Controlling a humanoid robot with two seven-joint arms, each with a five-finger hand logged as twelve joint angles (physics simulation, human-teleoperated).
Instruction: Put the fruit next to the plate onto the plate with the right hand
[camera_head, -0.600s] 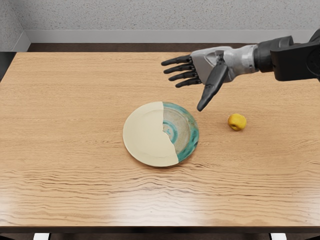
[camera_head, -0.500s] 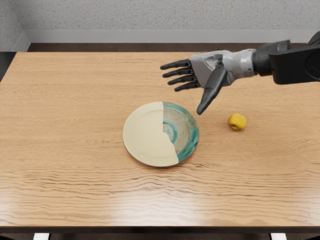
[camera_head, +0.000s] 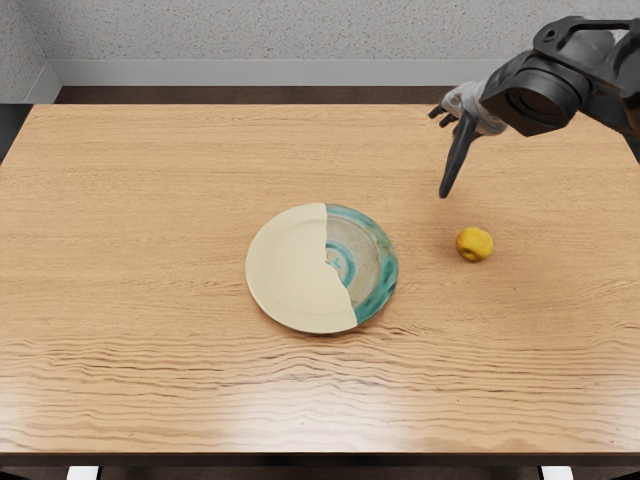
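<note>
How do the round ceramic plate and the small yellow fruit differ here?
The cream-and-teal round ceramic plate is flat and wide; the small yellow fruit is a compact lump. The plate is two-toned, the fruit plain yellow. The plate lies mid-table, the fruit to its right, apart. Both rest on the wooden table.

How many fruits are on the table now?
1. The small round yellow fruit lies on the wooden table, right of the cream-and-teal ceramic plate, not touching it. The right arm hides the far corner.
</note>
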